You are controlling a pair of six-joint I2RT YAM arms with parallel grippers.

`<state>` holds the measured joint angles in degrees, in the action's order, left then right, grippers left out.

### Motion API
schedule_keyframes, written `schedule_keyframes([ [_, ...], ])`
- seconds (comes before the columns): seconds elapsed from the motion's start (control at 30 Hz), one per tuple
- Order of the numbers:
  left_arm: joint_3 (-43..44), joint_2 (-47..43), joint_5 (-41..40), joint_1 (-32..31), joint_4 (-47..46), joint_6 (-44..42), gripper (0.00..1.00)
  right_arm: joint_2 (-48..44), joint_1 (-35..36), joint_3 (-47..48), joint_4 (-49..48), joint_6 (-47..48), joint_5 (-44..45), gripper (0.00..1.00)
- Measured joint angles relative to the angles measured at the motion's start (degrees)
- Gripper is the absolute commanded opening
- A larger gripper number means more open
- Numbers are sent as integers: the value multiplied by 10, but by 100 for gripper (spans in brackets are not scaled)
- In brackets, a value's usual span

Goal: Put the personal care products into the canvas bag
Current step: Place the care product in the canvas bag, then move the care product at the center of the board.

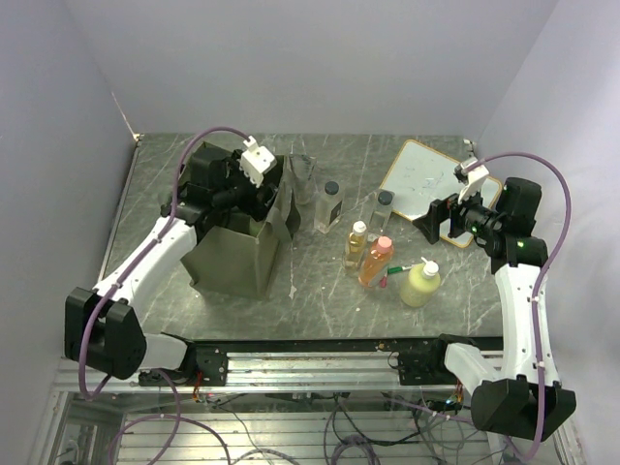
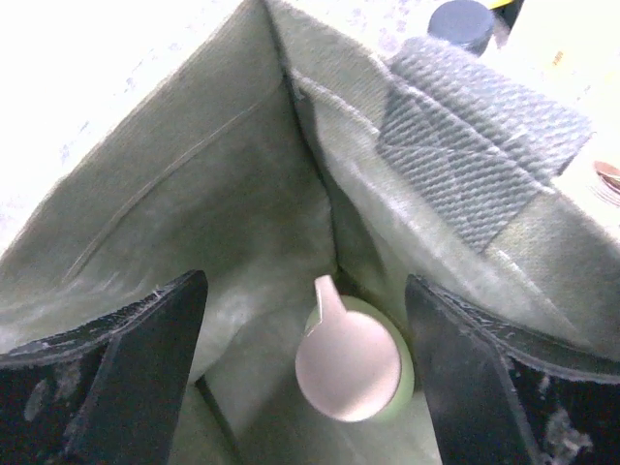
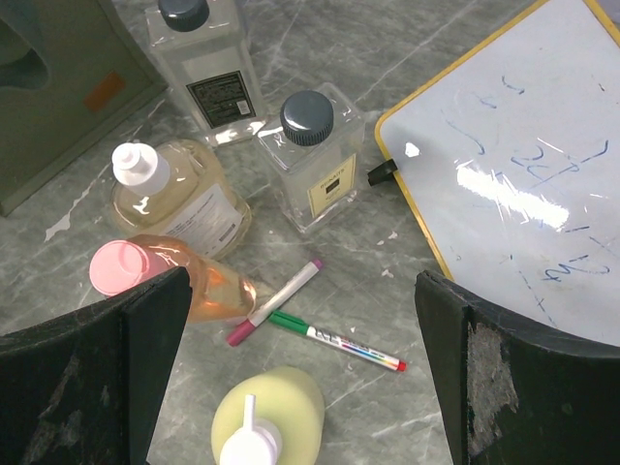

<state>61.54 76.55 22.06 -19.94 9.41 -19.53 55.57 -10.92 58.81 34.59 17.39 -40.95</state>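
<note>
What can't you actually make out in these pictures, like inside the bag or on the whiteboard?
- Top view: the inside of the canvas bag, hidden by the left gripper and its arm above the opening.
- Left wrist view: the body of the pale green bottle, hidden under its own cap; the bag floor around it is dim and blurred.
- Right wrist view: the yellow-green bottle, cut off by the bottom edge; the whiteboard scribbles, too faint and glared.

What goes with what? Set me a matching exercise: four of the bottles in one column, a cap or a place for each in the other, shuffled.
1 orange bottle
2 yellow-green bottle
3 square clear bottle by the whiteboard
4 beige-capped bottle

a inside the canvas bag
b pink cap
c dark cap
d white pump top

Pairs: 1-b, 2-d, 3-c, 4-a
</note>
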Motion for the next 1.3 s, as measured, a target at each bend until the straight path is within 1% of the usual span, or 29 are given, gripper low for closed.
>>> schedule_keyframes([
  [0.1,9,-8,-31,0,19,2,100,4,0,3,8,12,1,100],
  [0.3,49,-44,-112,0,57,10,100,16,0,25,47,53,13,99],
  [0.43,71,-77,-143,0,85,11,100,18,0,49,94,97,10,95],
  [0.53,98,-91,-154,0,111,11,100,28,8,66,129,131,-1,94],
  [0.63,120,-98,-158,0,135,11,100,34,32,68,153,156,-9,94],
  [0.7,131,-99,-159,0,151,11,100,36,68,68,161,164,-4,93],
  [0.8,155,-98,-159,0,184,11,99,36,140,63,159,168,12,93],
  [0.87,169,-97,-159,0,201,10,99,36,167,56,155,170,17,91],
  [0.97,184,-99,-160,0,218,7,99,41,186,48,150,175,22,86],
  [1.1,184,-104,-171,0,236,4,99,61,197,43,138,180,25,83],
  [1.3,182,-122,-184,0,240,5,99,81,217,22,119,180,22,76],
])
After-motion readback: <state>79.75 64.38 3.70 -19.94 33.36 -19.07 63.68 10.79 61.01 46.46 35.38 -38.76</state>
